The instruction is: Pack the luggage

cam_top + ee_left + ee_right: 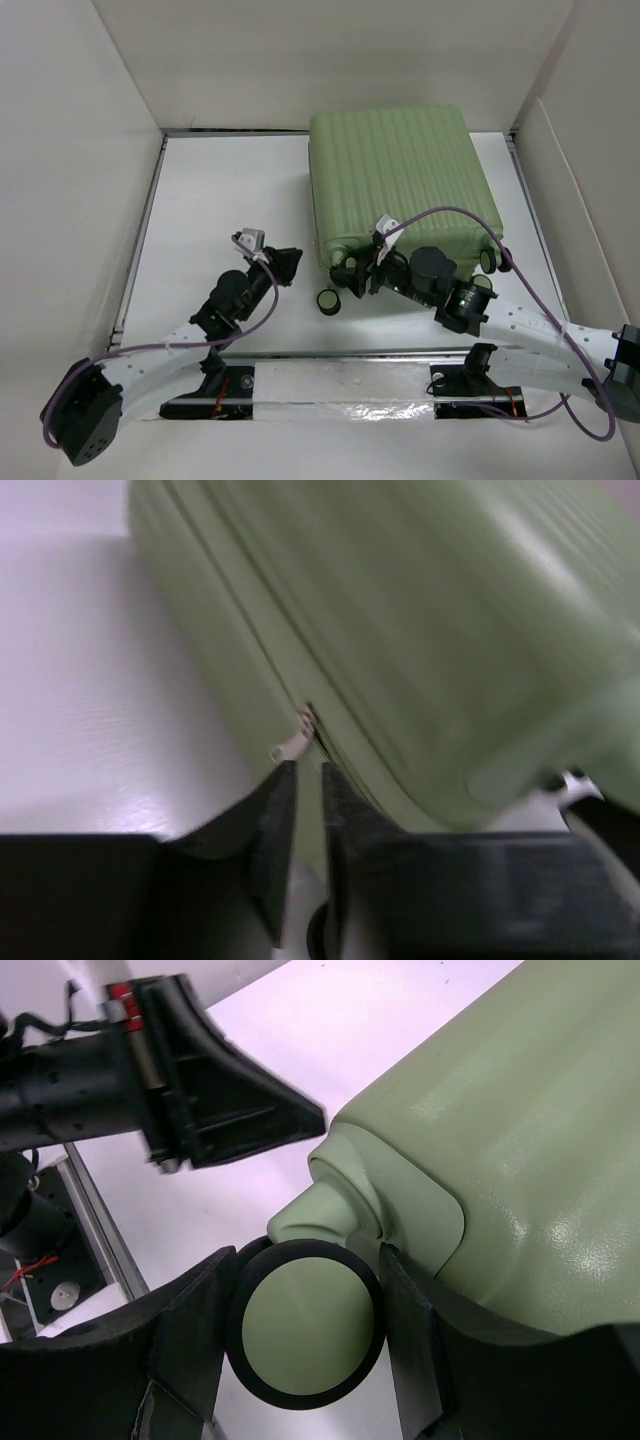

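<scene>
The luggage (400, 180) is a pale green ribbed suitcase lying closed and flat at the back right of the white table. My left gripper (290, 262) is at its near left corner. In the blurred left wrist view its fingers (308, 768) are almost together with nothing between them, just short of a pale zipper pull (291, 745) on the suitcase seam (450, 630). My right gripper (352, 275) is at the near edge. In the right wrist view its jaws (308, 1255) close round a black-rimmed green wheel (310, 1325) of the suitcase (540, 1160).
White walls enclose the table on the left, back and right. A metal rail (330, 352) runs along the near edge. Another wheel (327, 300) lies by the suitcase's near left corner and one (490, 260) at the near right. The left gripper shows in the right wrist view (230, 1110).
</scene>
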`<state>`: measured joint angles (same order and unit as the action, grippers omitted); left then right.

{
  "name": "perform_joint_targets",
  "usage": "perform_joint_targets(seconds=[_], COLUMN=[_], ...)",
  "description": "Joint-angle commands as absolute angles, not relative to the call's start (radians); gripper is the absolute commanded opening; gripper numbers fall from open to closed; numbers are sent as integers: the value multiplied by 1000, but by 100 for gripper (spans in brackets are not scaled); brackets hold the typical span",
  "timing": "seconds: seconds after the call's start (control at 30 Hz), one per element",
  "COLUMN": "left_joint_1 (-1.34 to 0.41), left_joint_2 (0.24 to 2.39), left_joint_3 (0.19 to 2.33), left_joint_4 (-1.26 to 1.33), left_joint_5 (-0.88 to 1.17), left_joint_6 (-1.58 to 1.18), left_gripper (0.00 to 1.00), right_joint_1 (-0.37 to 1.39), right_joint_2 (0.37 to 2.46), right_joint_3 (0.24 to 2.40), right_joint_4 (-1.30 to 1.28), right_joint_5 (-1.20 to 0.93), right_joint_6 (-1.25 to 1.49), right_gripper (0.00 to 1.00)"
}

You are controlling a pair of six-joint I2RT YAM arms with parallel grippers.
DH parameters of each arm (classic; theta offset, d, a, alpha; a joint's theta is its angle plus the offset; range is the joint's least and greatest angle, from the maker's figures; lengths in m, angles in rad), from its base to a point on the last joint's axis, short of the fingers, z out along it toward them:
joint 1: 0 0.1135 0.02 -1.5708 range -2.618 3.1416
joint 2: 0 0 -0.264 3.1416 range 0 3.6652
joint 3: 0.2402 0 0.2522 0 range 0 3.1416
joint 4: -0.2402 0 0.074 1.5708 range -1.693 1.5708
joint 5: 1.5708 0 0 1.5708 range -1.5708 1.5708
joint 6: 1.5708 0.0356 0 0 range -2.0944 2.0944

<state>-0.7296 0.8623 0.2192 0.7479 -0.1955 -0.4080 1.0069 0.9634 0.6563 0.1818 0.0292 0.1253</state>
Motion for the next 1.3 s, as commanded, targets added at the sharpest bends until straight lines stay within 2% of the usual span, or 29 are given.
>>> perform_joint_targets(seconds=[0.0, 0.03, 0.07, 0.13, 0.5, 0.57, 0.6, 0.8, 0.93, 0.97, 1.03, 1.17, 1.27], left_joint_1=[-739, -739, -739, -739, -758, -758, -758, -758, -758, -758, -758, -758, -758], left_joint_2=[752, 724, 721, 739, 959, 997, 1021, 1097, 1123, 1123, 1117, 1094, 1085], left_joint_3=[135, 129, 126, 120, 178, 184, 193, 245, 268, 270, 275, 279, 296], left_joint_4=[726, 710, 698, 689, 879, 900, 923, 968, 983, 986, 962, 893, 792], left_joint_5=[55, 110, 133, 181, 218, 195, 177, 149, 144, 141, 100, -18, -211], left_joint_6=[-376, -374, -370, -353, -331, -336, -334, -311, -305, -304, -298, -285, -313], left_gripper=[19, 36, 42, 49, 50, 48, 44, 37, 23, 11, 0, 0, 0], right_joint_1=[1003, 1003, 993, 983, 983, 983, 983, 983, 983, 983, 983, 983, 983], right_joint_2=[902, 902, 900, 902, 925, 927, 928, 940, 943, 945, 943, 931, 924], right_joint_3=[678, 677, 676, 675, 673, 673, 673, 677, 672, 669, 667, 663, 663], right_joint_4=[242, 242, 242, 253, 264, 265, 268, 273, 281, 281, 284, 285, 278], right_joint_5=[-11, -11, -12, -18, -21, -21, -23, -48, -54, -55, -60, -69, -95], right_joint_6=[129, 129, 129, 130, 138, 140, 140, 135, 137, 138, 140, 143, 141], right_gripper=[0, 0, 0, 0, 0, 0, 0, 0, 0, 0, 0, 0, 0])
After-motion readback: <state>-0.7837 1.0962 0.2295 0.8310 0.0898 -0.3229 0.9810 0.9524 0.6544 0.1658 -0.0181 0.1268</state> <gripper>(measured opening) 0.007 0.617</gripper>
